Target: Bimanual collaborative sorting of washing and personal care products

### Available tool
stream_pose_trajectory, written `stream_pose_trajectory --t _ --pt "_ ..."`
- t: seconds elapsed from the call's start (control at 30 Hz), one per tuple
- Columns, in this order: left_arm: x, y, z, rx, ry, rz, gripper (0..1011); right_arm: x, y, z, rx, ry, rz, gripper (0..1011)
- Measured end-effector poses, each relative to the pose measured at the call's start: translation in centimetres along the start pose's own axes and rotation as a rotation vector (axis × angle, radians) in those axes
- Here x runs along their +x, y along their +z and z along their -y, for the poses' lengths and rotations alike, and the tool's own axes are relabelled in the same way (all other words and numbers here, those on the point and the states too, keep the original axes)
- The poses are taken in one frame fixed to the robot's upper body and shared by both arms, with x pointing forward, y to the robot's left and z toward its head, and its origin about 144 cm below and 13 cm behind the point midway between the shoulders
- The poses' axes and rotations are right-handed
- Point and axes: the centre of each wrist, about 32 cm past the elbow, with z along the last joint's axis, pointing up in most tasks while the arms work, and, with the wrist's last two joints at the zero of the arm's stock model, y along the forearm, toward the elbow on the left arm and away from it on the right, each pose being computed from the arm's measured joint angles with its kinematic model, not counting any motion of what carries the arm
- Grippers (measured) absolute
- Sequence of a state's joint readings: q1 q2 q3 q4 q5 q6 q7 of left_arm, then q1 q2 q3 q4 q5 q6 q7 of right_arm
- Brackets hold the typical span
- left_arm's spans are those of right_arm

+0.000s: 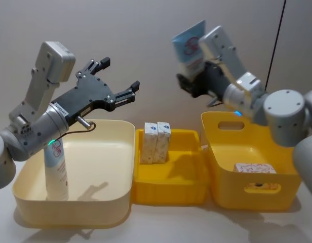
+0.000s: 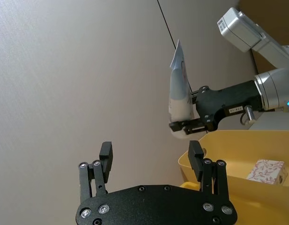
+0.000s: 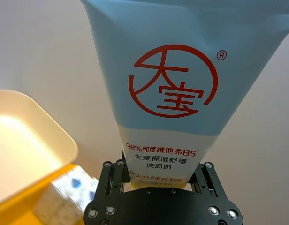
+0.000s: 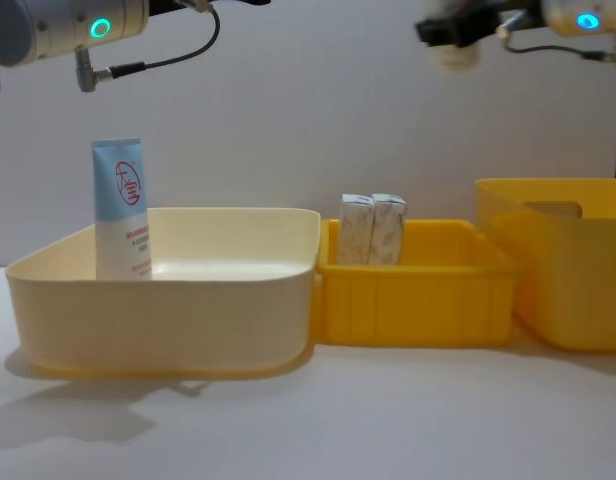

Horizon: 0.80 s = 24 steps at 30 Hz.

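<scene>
A blue-and-white tube (image 1: 189,46) with a red round logo is held high above the trays, with my right gripper (image 1: 197,76) shut on its white lower end. The right wrist view shows this tube (image 3: 175,70) close up between the right gripper's (image 3: 158,180) fingers. My left gripper (image 1: 119,74) hangs open and empty above the cream tray (image 1: 115,132), facing the held tube (image 2: 178,93). A second tube (image 1: 56,169) stands upright in that tray's left corner. Two small cartons (image 1: 156,142) stand side by side in the middle yellow tray (image 1: 168,190). Another carton (image 1: 254,168) lies flat in the right yellow bin (image 1: 217,152).
The three containers sit in a row on a white table, touching each other, and a plain wall rises behind them. The table's front strip (image 4: 338,420) is bare. A black cable (image 1: 277,35) runs down the wall at the back right.
</scene>
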<state>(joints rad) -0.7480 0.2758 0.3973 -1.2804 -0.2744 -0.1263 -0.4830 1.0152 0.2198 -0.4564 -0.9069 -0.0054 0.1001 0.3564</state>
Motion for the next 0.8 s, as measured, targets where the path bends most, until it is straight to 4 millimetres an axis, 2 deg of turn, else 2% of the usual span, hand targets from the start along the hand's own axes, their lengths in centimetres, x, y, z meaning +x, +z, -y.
stream_pose_trajectory --t 0.3,0.8 --pt "0.0 0.0 0.0 0.0 0.0 0.0 1002 3.4 -0.3 1.0 -0.124 -0.059 -0.014 593" --pt "0.0 0.0 0.0 0.0 0.0 0.0 1002 7.3 -0.6 1.9 -0.306 -0.025 -0.108 593"
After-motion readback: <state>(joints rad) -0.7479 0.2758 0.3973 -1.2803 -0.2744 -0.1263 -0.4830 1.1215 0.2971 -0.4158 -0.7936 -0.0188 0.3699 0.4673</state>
